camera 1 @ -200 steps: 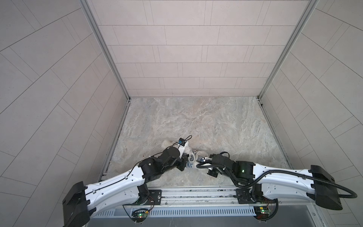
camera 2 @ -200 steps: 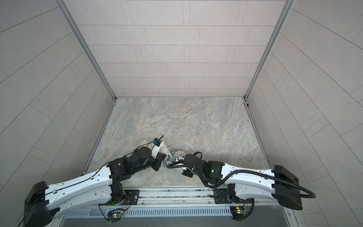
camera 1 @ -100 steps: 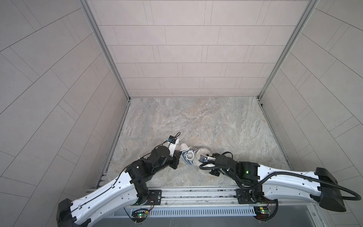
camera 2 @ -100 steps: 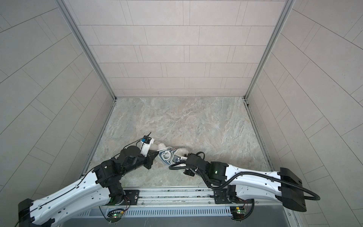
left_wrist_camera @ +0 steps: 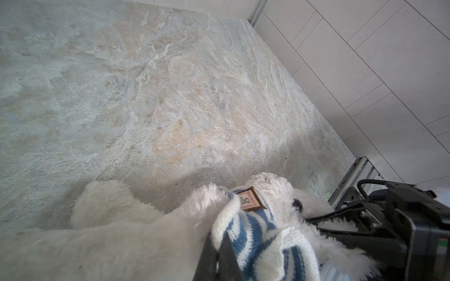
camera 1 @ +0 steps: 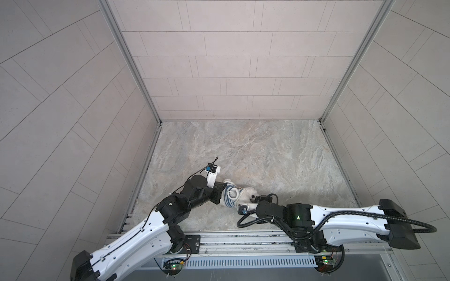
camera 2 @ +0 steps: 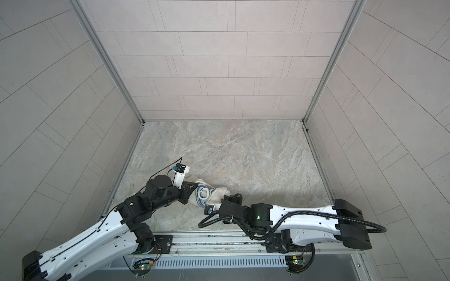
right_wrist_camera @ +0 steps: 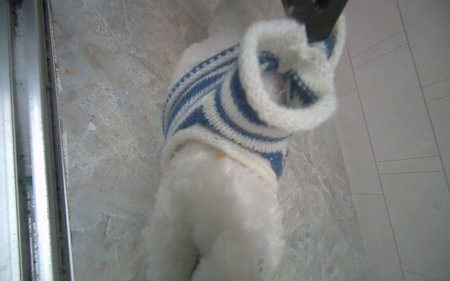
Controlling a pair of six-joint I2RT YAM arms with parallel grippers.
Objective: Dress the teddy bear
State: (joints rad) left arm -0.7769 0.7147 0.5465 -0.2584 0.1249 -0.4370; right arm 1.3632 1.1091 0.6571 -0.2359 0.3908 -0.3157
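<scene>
Left hand (left_wrist_camera: 217, 243) clenched on the striped shirt (right_wrist_camera: 219, 116), right hand (camera 1: 255, 198) grasping the teddy bear (right_wrist_camera: 214, 206) lying between them.

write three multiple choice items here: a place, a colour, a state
1. The teddy bear lies: A) against the back wall B) between left hand and right hand C) in a far corner
2. The shirt has stripes of: A) red and white B) blue and white C) green and yellow
3. The left hand is: A) open, empty B) shut on a paw C) shut on the shirt's edge
1 B, both top views show it; 2 B, blue and white knit in the right wrist view; 3 C, its jaws pinch the knit.
</scene>
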